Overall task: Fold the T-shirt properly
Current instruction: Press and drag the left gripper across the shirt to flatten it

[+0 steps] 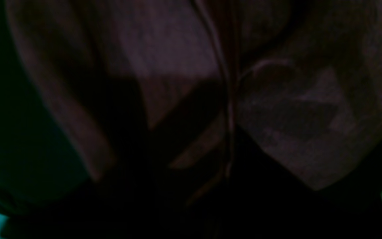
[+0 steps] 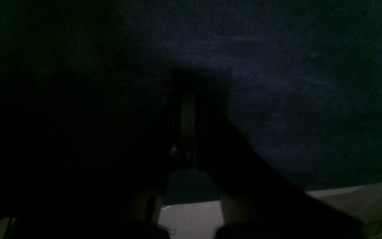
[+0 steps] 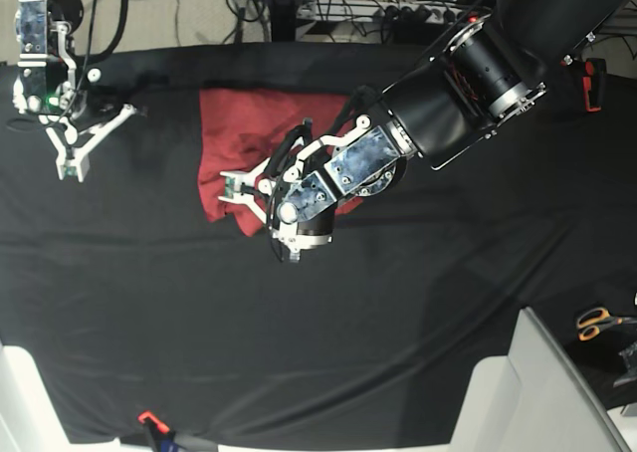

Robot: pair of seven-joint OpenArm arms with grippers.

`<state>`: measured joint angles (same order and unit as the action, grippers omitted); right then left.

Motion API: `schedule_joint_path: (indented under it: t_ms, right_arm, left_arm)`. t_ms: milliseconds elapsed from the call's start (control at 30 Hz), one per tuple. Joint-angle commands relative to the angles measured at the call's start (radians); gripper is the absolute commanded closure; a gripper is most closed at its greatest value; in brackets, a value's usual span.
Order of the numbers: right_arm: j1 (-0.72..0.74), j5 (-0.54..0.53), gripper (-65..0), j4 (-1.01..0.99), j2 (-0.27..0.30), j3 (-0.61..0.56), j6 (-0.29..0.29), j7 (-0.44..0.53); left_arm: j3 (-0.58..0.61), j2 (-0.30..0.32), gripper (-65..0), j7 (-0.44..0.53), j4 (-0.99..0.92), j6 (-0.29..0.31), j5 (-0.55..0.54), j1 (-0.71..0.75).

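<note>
The T-shirt [image 3: 249, 123] lies as a rumpled brick-red bundle on the black tablecloth [image 3: 398, 303], left of centre in the base view. My left gripper [image 3: 251, 199] reaches in from the upper right and sits on the bundle's near edge, shut on a pinch of the cloth. In the left wrist view, dark folds of the T-shirt [image 1: 293, 116] fill the frame and bunch toward the middle. The fingers themselves are lost in shadow. My right gripper [image 3: 68, 163] hangs at the far left, away from the shirt. It is shut and empty over bare tablecloth [image 2: 293, 83], fingers [image 2: 187, 113] pressed together.
Orange-handled scissors [image 3: 597, 321] lie at the right edge. A white panel [image 3: 518, 382] rises at the bottom right corner. A small orange clamp [image 3: 147, 419] grips the front table edge. Cables and stands crowd the floor behind the table.
</note>
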<state>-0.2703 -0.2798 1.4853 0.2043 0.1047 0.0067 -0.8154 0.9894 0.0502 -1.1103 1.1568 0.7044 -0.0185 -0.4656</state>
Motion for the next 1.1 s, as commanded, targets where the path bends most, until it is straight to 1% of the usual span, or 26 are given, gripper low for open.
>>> schedule_joint_path:
  t_ms: [0,167,267,333,400,467,533,600,700,1067]
  right_arm:
    - [0.001,0.001,-0.2,0.013,0.010,0.003,-0.006,0.000]
    - [0.001,0.001,-0.2,0.013,0.010,0.003,-0.006,0.000]
    - [0.001,0.001,-0.2,0.013,0.010,0.002,-0.006,0.000]
    - [0.001,0.001,-0.2,0.013,0.010,0.002,-0.006,0.000]
    - [0.001,0.001,-0.2,0.013,0.010,0.002,-0.006,0.000]
    - [0.001,0.001,-0.2,0.013,0.010,0.002,-0.006,0.000]
    - [0.001,0.001,-0.2,0.013,0.010,0.002,-0.006,0.000]
    - [0.001,0.001,-0.2,0.013,0.010,0.002,-0.006,0.000]
    - [0.001,0.001,-0.2,0.013,0.010,0.000,-0.006,0.000]
    - [0.001,0.001,-0.2,0.013,0.010,0.000,-0.006,-0.002]
  left_arm:
    - [-0.004,-0.008,0.0,0.003,-0.004,-0.006,0.002,-0.025]
    - [-0.005,-0.014,0.0,0.003,-0.073,-0.006,0.002,-0.042]
    - [-0.005,-0.013,-20.1,0.003,-0.073,-0.006,0.002,-0.051]
    - [-0.005,-0.013,-29.9,0.003,-0.070,-0.006,0.002,-0.058]
    - [-0.010,-0.013,-37.5,0.003,-0.068,-0.006,0.002,-0.068]
    - [-0.005,-0.013,-43.8,0.005,-0.073,-0.006,0.002,-0.080]
    - [-0.005,-0.013,-48.4,0.006,-0.068,-0.006,0.002,-0.086]
    - [-0.007,-0.013,-50.2,0.028,-0.068,-0.006,0.002,-0.103]
    - [-0.013,-0.013,-50.5,0.052,-0.076,-0.006,0.002,-0.121]
    - [-0.016,-0.013,-50.5,0.046,-0.068,-0.006,-0.002,-0.206]
